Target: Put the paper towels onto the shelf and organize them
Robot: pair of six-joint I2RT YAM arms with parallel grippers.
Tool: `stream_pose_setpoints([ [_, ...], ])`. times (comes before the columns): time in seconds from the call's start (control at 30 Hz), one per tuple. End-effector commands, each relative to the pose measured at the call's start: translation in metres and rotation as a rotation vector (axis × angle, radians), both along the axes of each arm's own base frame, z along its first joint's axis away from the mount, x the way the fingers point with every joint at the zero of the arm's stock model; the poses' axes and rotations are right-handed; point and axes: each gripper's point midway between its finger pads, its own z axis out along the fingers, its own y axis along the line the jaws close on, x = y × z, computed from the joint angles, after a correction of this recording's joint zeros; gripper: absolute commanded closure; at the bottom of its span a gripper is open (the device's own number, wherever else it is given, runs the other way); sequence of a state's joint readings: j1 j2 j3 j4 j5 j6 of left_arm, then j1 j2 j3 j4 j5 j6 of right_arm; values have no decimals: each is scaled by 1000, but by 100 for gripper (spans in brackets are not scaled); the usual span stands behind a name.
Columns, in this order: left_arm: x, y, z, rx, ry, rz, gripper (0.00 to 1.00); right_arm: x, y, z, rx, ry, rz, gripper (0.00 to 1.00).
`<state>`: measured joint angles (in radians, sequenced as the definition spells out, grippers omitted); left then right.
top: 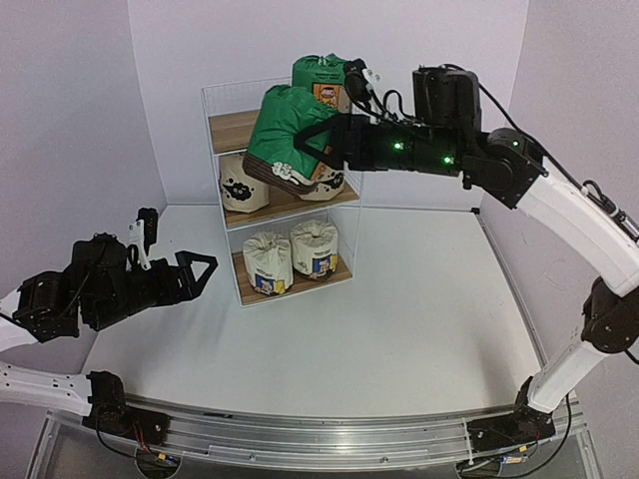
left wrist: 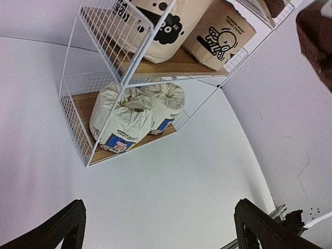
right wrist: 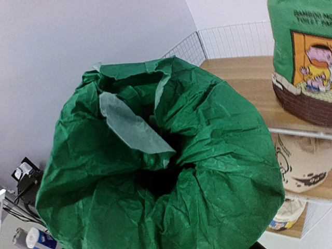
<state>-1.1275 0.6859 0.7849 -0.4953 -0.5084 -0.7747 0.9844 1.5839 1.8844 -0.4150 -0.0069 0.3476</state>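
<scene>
Left gripper (top: 200, 271): well above the left side of the table (top: 399, 319), fingers spread wide, nothing between them; bare white tabletop lies between it and the shelf. Shelf (top: 232, 130): three wooden boards in a white wire frame with mesh sides, standing at the back centre-left, open front edge facing the arms. Bottom board: two white rolls (left wrist: 136, 116), upright, touching each other, blue-orange labels with lettering too small to read. Middle board: two beige rolls (left wrist: 179, 26) with black drawings, side by side; "BAMBOO" and "TOILET PAPER" are legible on the right one. Top board: shelved green roll (top: 321, 78) upright at the right end, orange label, bare wood showing to its left. Held green roll (top: 290, 140): tilted in the air just in front of the upper tiers, gathered top toward the wrist camera, clear of the boards. Right gripper (top: 329, 140): reaching in from the right, fingers pinching that roll. Surroundings: plain pale walls (top: 80, 100) on three sides; aluminium rail (top: 319, 434) along the near table edge.
</scene>
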Motion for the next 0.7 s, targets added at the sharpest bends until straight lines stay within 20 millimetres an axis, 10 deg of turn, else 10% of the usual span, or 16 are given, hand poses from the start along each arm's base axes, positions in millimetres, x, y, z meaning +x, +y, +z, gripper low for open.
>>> stream_pose_setpoints([
  [0.0, -3, 21, -8, 16, 34, 61, 0, 23, 10, 41, 6, -180, -88, 82],
  [0.67, -5, -4, -37, 14, 70, -16, 0, 105, 47, 53, 57, -268, -389, 74],
])
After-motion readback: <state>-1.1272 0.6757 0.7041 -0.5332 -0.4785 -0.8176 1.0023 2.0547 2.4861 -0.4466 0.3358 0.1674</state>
